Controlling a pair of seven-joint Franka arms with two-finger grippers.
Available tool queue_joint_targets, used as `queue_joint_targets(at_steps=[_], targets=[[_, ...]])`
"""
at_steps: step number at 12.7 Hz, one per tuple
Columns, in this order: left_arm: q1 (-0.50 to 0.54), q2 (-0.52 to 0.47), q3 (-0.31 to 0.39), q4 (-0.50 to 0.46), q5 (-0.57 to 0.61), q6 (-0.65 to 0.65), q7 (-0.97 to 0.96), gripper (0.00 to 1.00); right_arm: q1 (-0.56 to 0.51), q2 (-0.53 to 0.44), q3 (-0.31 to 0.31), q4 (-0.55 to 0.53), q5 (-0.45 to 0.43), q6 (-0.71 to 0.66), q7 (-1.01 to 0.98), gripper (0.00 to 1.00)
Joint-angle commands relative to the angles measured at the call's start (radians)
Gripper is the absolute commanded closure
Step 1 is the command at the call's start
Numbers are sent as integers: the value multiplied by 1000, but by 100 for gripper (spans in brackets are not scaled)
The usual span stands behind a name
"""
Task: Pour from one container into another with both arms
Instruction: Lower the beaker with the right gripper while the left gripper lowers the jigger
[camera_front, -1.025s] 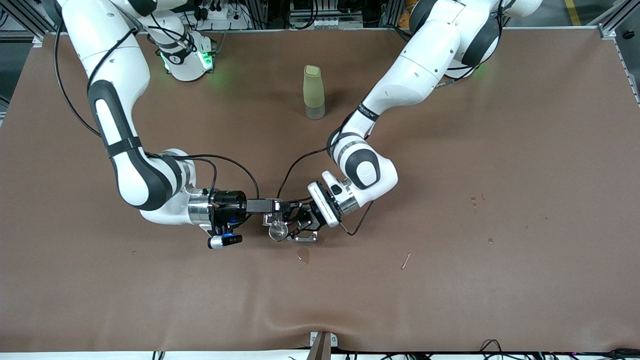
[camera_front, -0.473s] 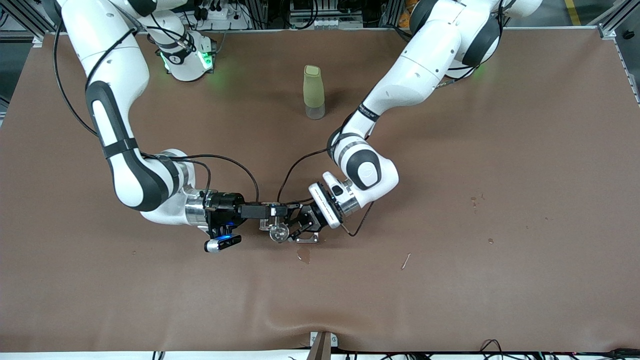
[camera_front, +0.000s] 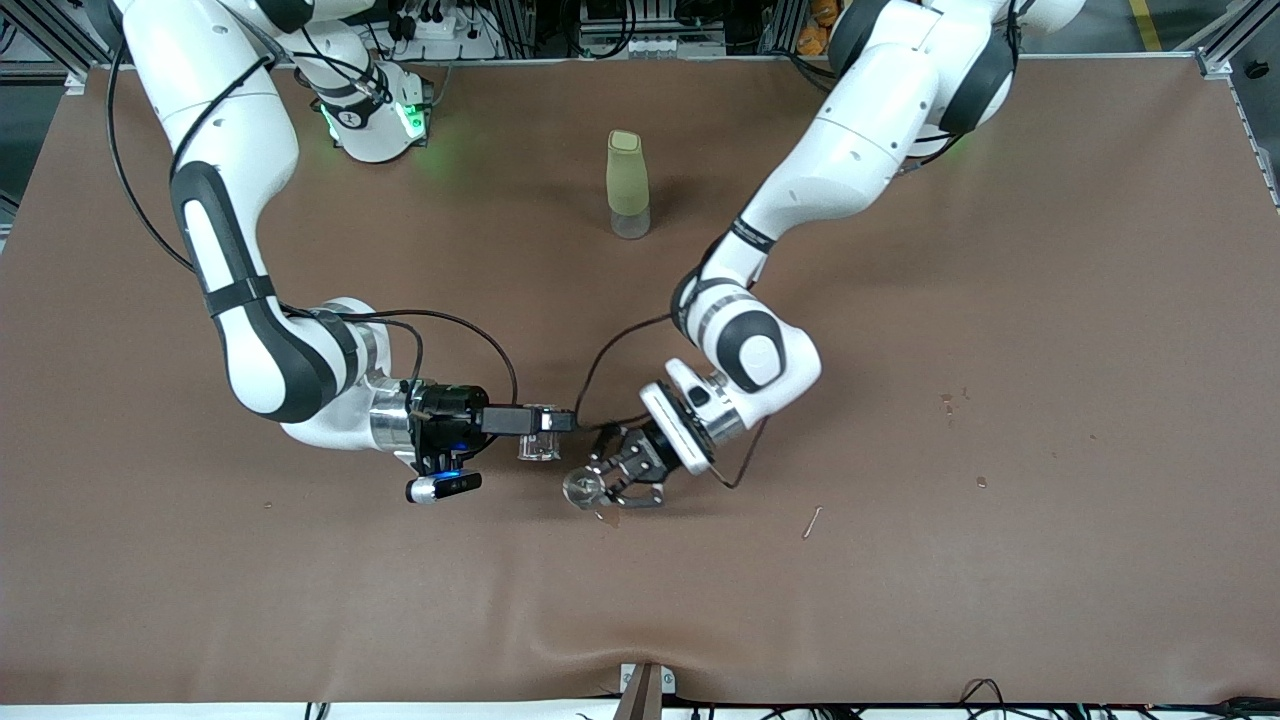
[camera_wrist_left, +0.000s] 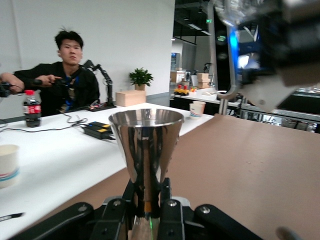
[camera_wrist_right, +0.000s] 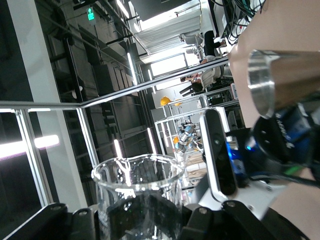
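**Two held vessels side by side over the middle of the surface (camera_front: 1000, 560)**

Our left tool (camera_front: 607, 478) is clenched on the stem of a metal cup (camera_wrist_left: 146, 145), which stands upright in the left wrist view; our right tool (camera_front: 545, 422) is grasping a clear glass beaker (camera_wrist_right: 137, 192), just beside it. A green bottle (camera_front: 627, 185) stands untouched, well apart, nearer the arms' bases. We judge the pour is either about to begin or just finished; we cannot tell whether either vessel holds liquid. To pour well, we should bring one rim directly above the other's mouth, tip slowly, and hold the receiving vessel level and steady.
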Motion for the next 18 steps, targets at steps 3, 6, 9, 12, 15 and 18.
queue_joint_targets(at_steps=[3, 6, 9, 12, 15, 18], targets=[[44, -59, -1, -86, -4, -8, 3, 100, -15, 7, -23, 39, -145, 0, -119, 100], [103, -67, -7, -115, 42, -33, 0, 100, -37, 37, -37, 49, -168, 3, -280, 100], [175, -71, -6, -199, 61, -161, 2, 100, -43, 51, -119, 65, -195, 1, -435, 100], [269, -87, -6, -286, 136, -292, 2, 100, -101, 57, -147, 65, -234, 1, -641, 100], [376, -136, -7, -387, 252, -410, -23, 100, -182, 105, -152, 68, -255, 4, -876, 100], [462, -212, -7, -498, 382, -491, -79, 100, -272, 167, -169, 72, -297, 4, -1068, 100]])
